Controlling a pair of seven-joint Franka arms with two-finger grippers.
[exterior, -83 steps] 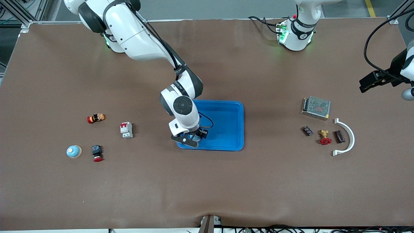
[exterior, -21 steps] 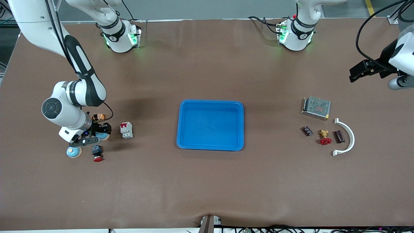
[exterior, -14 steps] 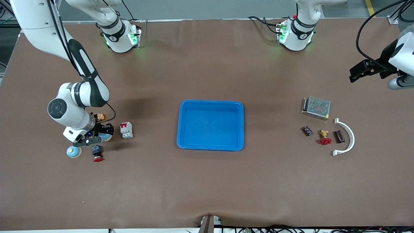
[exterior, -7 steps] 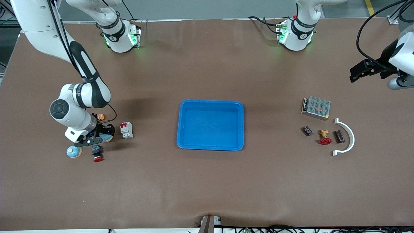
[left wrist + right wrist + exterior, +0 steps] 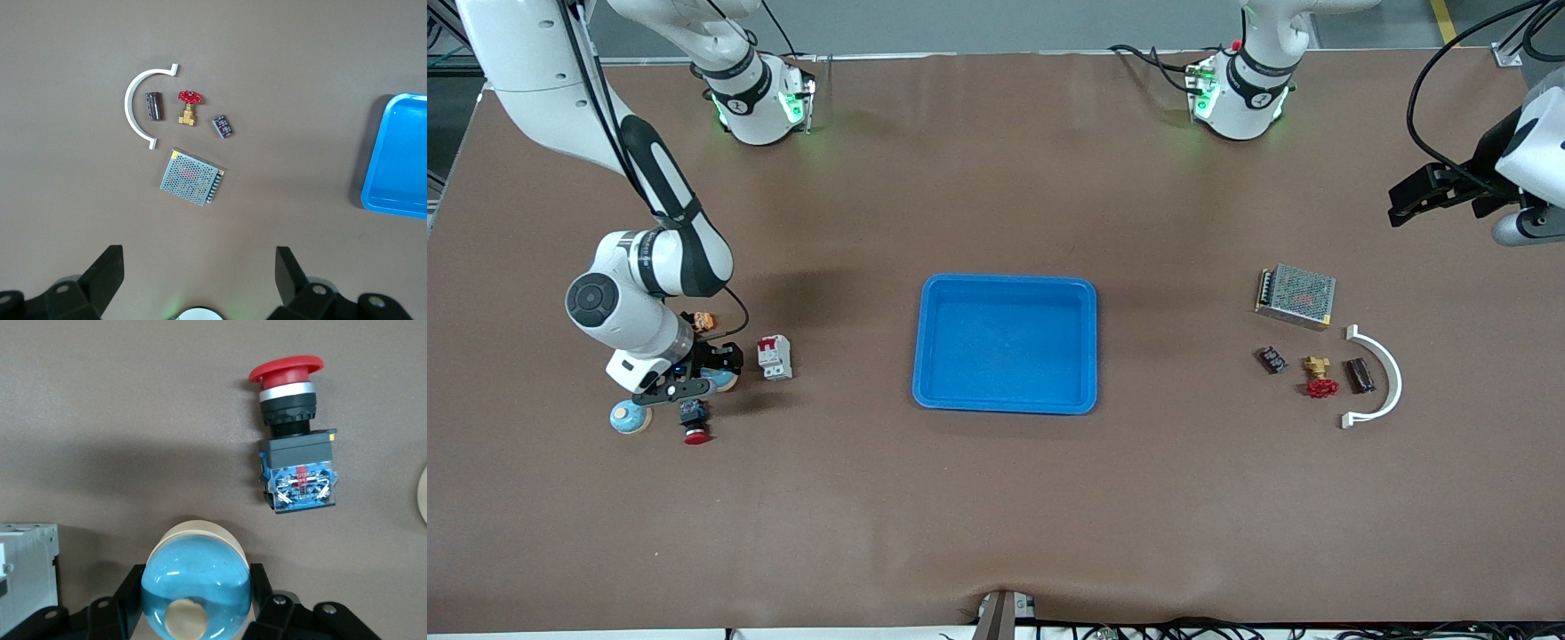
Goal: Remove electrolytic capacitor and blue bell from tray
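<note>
My right gripper (image 5: 696, 380) is shut on a glossy blue dome bell (image 5: 197, 577) with a tan base, its fingers (image 5: 131, 590) on either side. It holds the bell low at the right arm's end of the table, between a circuit breaker and a red push button. A second blue bell (image 5: 631, 417) lies on the table close by. The capacitor (image 5: 1358, 375), a dark cylinder (image 5: 153, 106), lies inside a white arc near the left arm's end. My left gripper (image 5: 1405, 203) hangs open and empty high over that end, its fingers (image 5: 107, 267) wide apart.
A blue tray (image 5: 1005, 281) sits mid-table. Around the held bell are a red push button (image 5: 295, 453), a white-red circuit breaker (image 5: 774, 357) and a small orange part (image 5: 702, 320). By the capacitor lie a white arc (image 5: 1390, 369), a red-handled valve (image 5: 189, 107), a black block (image 5: 223, 126) and a mesh-topped box (image 5: 192, 177).
My right arm carried the blue bell from the tray to the right arm's end; over the last second it crept slightly toward the circuit breaker. The left arm hangs still.
</note>
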